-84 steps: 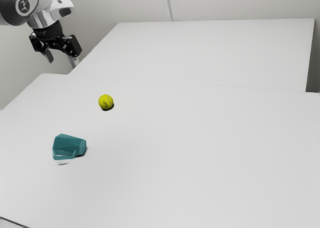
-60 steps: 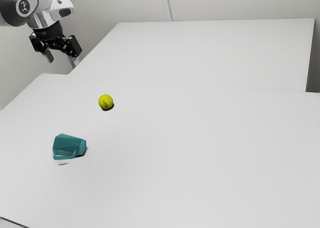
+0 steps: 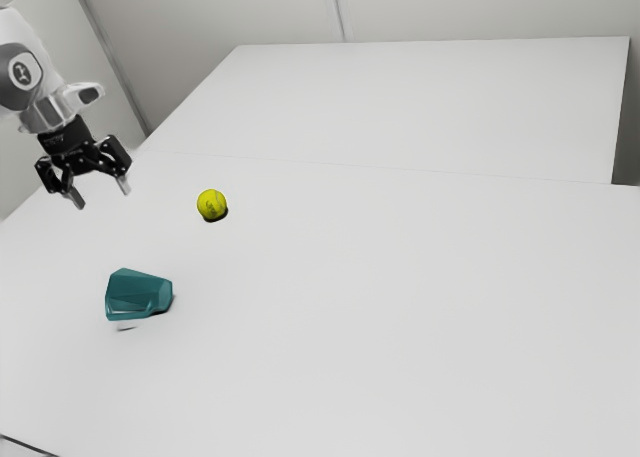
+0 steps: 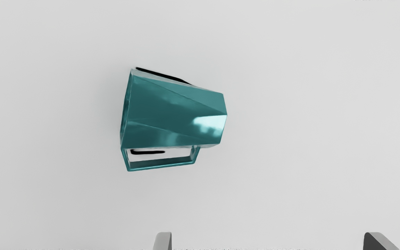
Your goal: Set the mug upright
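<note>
At the exterior view's upper left, my gripper [image 3: 101, 194] hangs in the air with its fingers spread and nothing held. The teal faceted mug [image 3: 138, 294] lies on its side on the table, nearer the camera than my gripper and apart from it. In the wrist view the mug [image 4: 174, 113] has its mouth at one end, its narrower base at the other, and its handle [image 4: 161, 166] on the side facing my fingers. My gripper [image 4: 267, 239] stands open there, clear of the mug.
A yellow-green ball [image 3: 211, 204] rests on the white table [image 3: 400, 307], farther from the camera than the mug. Another white surface [image 3: 420, 102] adjoins the table's far side, with walls behind it.
My arm has moved down and toward the exterior view's left, bringing the gripper lower. Mug and ball have stayed where they were.
</note>
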